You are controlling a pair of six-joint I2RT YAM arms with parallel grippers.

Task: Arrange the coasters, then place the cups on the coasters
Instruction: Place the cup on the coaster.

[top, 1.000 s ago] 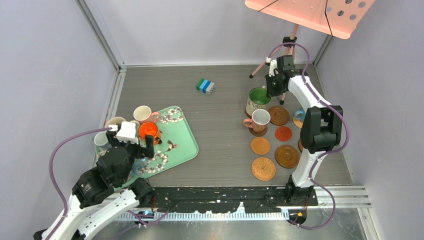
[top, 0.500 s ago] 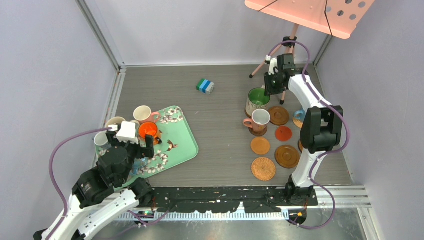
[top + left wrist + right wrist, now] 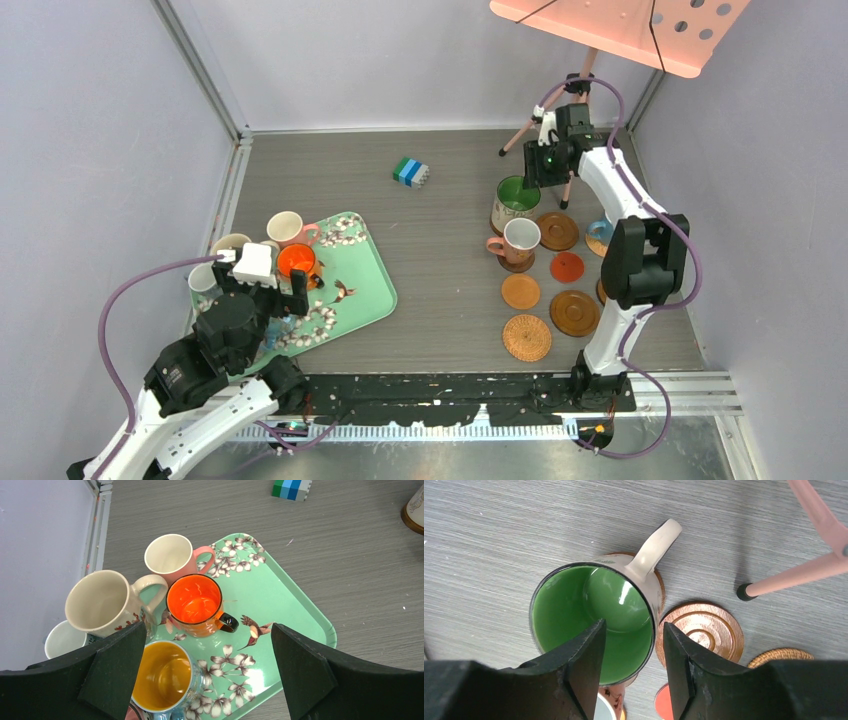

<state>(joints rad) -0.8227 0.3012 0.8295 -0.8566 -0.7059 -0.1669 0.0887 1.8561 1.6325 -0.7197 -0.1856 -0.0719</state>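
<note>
Over at the lower left of the overhead view, your left gripper [image 3: 262, 290] hangs with its jaws spread wide above the mint tray [image 3: 372, 290], holding nothing. Waiting under it are the orange-inside mug [image 3: 194, 605], the cream mug [image 3: 102, 601], the pink mug [image 3: 172, 558] and the yellow-inside mug [image 3: 164, 676]. They look like glazed ceramic: rigid, fairly heavy, slick and chippable, and crowded together, so pinch one wall at the rim with a finger inside.

Moving right, the coasters [image 3: 548, 285] lie mid-right; one carries a salmon-pink mug [image 3: 518, 241]. At the upper right, your right gripper [image 3: 631, 645] straddles the wall of the green-inside mug [image 3: 591, 612], jaws part open and not pinching. That mug stands on a coaster, seemingly delivered.
</note>
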